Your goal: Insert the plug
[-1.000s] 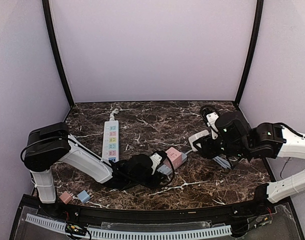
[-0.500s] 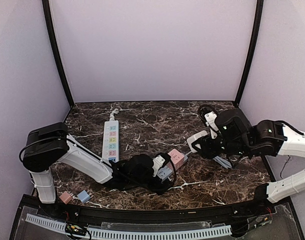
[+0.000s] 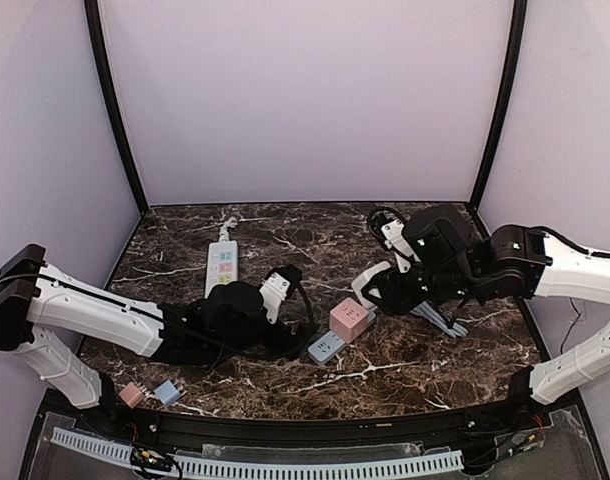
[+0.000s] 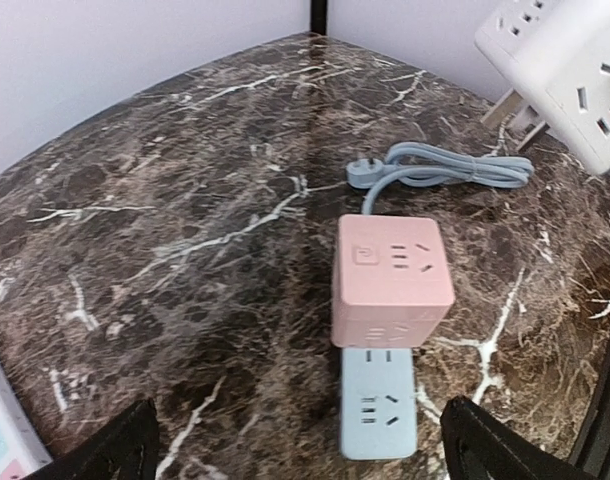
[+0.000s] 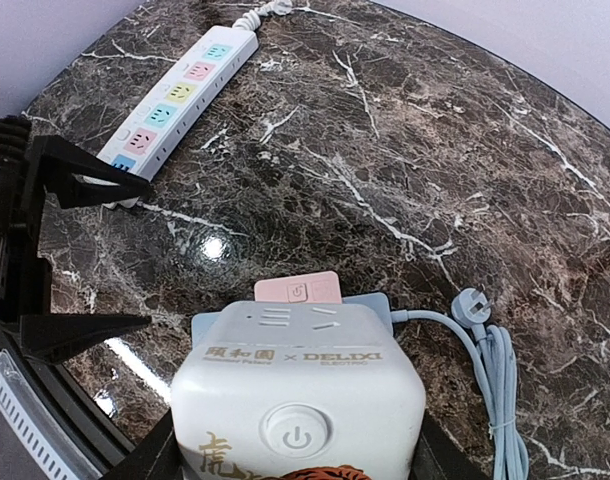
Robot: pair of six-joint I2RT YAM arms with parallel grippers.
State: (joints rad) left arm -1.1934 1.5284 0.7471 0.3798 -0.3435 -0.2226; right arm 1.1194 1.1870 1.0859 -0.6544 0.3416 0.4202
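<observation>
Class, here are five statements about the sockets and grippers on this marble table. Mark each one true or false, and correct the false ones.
1. The right gripper holds the white cube socket. True.
2. The left gripper is shut on the pink cube. False: it is open and apart from the cube.
3. The pink cube touches the blue-grey socket block. True.
4. Seen from above, the power strip lies right of the pink cube. False: it lies left.
5. The grey cable is plugged into the power strip. False: its plug lies loose on the table.
</observation>
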